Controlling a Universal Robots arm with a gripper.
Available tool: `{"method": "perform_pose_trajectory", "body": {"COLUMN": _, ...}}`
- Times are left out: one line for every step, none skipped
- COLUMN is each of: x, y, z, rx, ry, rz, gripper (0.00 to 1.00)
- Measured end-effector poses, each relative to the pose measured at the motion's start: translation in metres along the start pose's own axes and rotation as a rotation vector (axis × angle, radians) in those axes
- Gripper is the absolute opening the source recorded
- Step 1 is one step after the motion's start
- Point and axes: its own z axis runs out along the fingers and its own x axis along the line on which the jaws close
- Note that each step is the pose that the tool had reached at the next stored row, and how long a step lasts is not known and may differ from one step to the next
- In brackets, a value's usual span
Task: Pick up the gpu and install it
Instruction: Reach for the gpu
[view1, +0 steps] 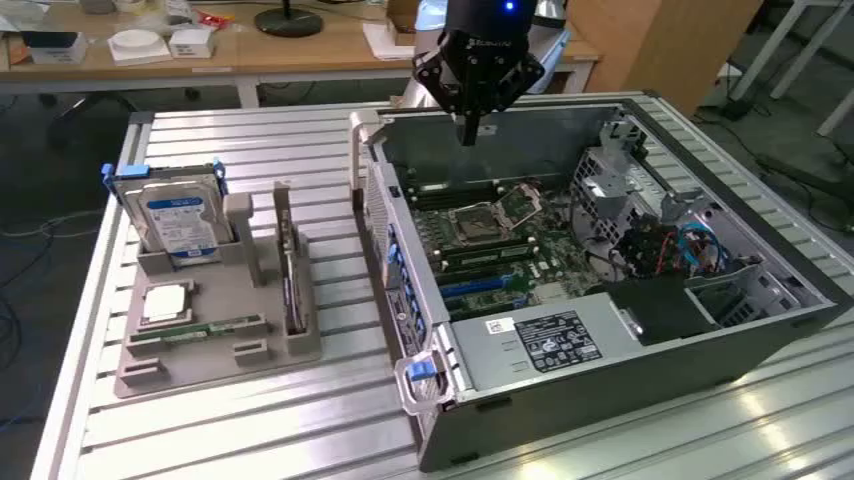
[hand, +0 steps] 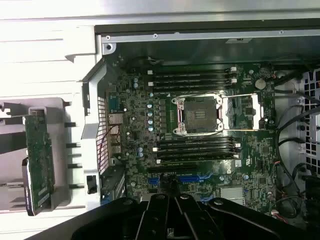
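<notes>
The gpu (view1: 288, 272) stands on edge in a slot of the grey holder (view1: 227, 355) at the exterior view's left, a thin card with a dark side. In the wrist view the gpu (hand: 40, 160) shows its green circuit board, beside the case wall. My gripper (view1: 470, 135) hangs above the rear of the open computer case (view1: 601, 385), well apart from the gpu. Its fingers are shut and hold nothing. In the wrist view the gripper (hand: 172, 196) points down at the motherboard (hand: 145, 125), near the blue expansion slots (hand: 192, 177).
The holder also carries a blue-labelled hard drive (view1: 180, 215), a square processor (view1: 163, 302) and a RAM stick (view1: 200, 328). Inside the case lie the open CPU socket (view1: 481, 220), cables (view1: 681, 250) and a grey supply box (view1: 554, 340). A cluttered desk (view1: 267, 50) stands behind.
</notes>
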Motion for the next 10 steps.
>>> {"method": "perform_pose_trajectory", "body": {"x": 0.0, "y": 0.0, "z": 0.0, "rx": -0.0001, "ry": 0.0, "rz": 0.0, "gripper": 0.1}}
{"method": "perform_pose_trajectory", "body": {"x": 0.0, "y": 0.0, "z": 0.0, "rx": 0.0, "ry": -0.0001, "rz": 0.0, "gripper": 0.1}}
{"method": "perform_pose_trajectory", "body": {"x": 0.002, "y": -0.0002, "z": -0.0001, "rx": 0.0002, "ry": 0.0, "rz": 0.0, "gripper": 0.1}}
{"method": "perform_pose_trajectory", "body": {"x": 0.004, "y": -0.0003, "z": -0.0002, "rx": 0.0001, "ry": 0.0001, "rz": 0.0, "gripper": 0.1}}
{"method": "perform_pose_trajectory", "body": {"x": 0.007, "y": -0.0005, "z": -0.0002, "rx": 0.0, "ry": 0.0001, "rz": 0.0, "gripper": 0.1}}
{"method": "perform_pose_trajectory", "body": {"x": 0.011, "y": -0.0008, "z": -0.0003, "rx": 0.0, "ry": 0.0, "rz": 0.0, "gripper": 0.1}}
{"method": "perform_pose_trajectory", "body": {"x": 0.014, "y": -0.0011, "z": -0.0004, "rx": 0.0001, "ry": 0.0001, "rz": 0.0, "gripper": 0.1}}
{"method": "perform_pose_trajectory", "body": {"x": 0.019, "y": -0.0014, "z": -0.0005, "rx": 0.0, "ry": 0.0, "rz": 0.0, "gripper": 0.1}}
{"method": "perform_pose_trajectory", "body": {"x": 0.023, "y": -0.0017, "z": -0.0006, "rx": 0.0, "ry": 0.0, "rz": 0.0, "gripper": 0.1}}
{"method": "perform_pose_trajectory", "body": {"x": 0.028, "y": -0.0021, "z": -0.0007, "rx": 0.0, "ry": 0.0, "rz": 0.0, "gripper": 0.1}}
